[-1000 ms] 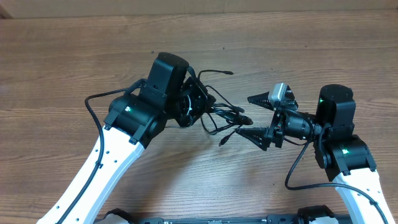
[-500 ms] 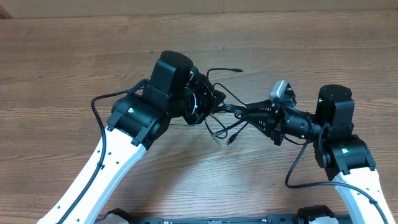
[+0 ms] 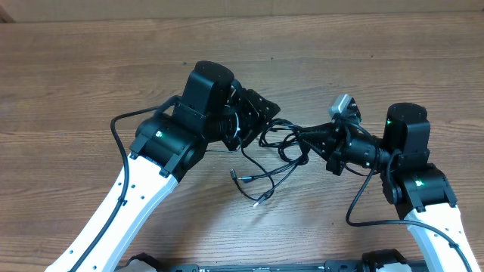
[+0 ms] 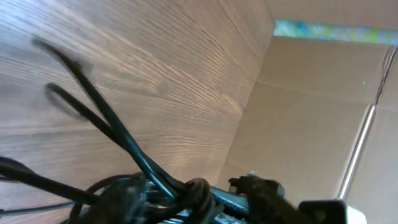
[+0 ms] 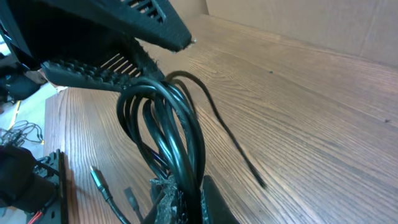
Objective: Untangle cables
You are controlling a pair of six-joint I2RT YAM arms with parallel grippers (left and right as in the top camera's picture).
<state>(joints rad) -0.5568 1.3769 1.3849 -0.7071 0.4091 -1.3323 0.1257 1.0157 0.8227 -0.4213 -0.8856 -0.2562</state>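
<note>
From overhead the cables (image 3: 286,138) form a knotted clump in mid-bench, strung between the two grippers, with two loose plug ends (image 3: 261,200) trailing toward the near edge. The right gripper (image 3: 316,140) is pinched onto the clump's right side. Its wrist view confirms this, with several loops (image 5: 177,124) running down between its fingers at the frame's bottom. The left gripper (image 3: 257,113) meets the clump's far-left side, but whether it grips cannot be told; its own camera shows only blurred strands (image 4: 124,149) above the bench (image 4: 155,74)
</note>
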